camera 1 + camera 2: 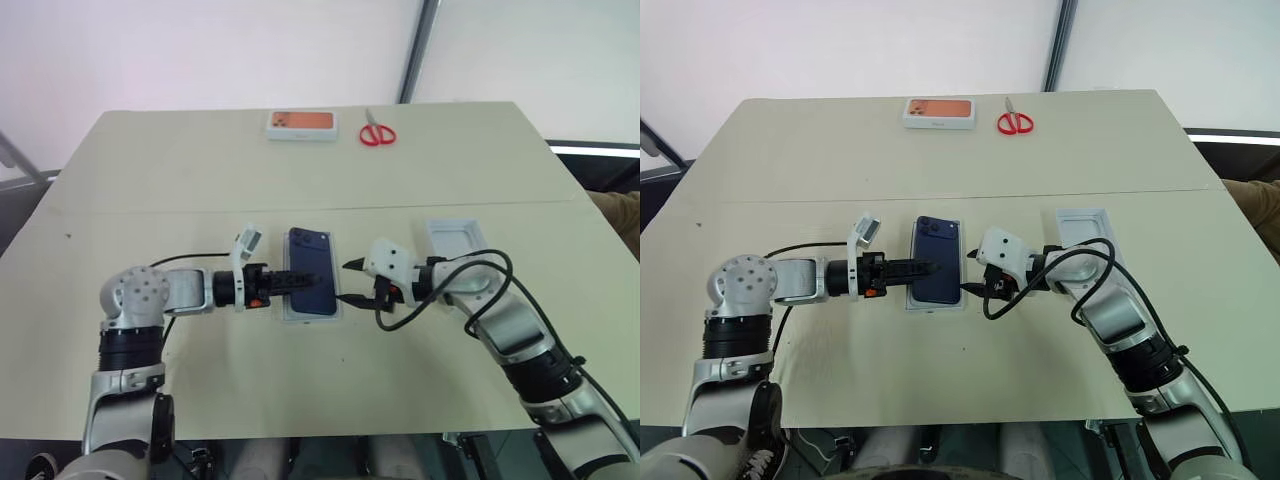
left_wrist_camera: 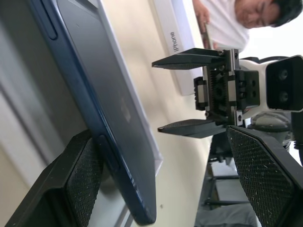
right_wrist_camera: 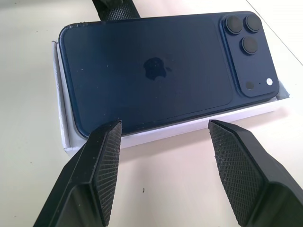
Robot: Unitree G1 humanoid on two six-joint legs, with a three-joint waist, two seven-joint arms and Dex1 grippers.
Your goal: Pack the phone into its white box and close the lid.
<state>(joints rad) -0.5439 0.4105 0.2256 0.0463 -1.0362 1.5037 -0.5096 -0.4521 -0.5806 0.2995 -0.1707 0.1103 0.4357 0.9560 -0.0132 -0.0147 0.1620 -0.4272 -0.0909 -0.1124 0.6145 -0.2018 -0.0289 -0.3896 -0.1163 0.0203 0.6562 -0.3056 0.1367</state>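
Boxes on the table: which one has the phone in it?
The white box between the two grippers, holding the phone. The orange-topped box sits at the far edge; the lid lies empty.

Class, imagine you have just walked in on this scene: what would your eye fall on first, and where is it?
First, the phone: dark blue, lying back-up in the white box at mid-table, one long edge propped up on the left gripper's finger. The left gripper and right gripper flank it, both open. Next, the lid on the right, then the red scissors and an orange-topped box at the far edge.
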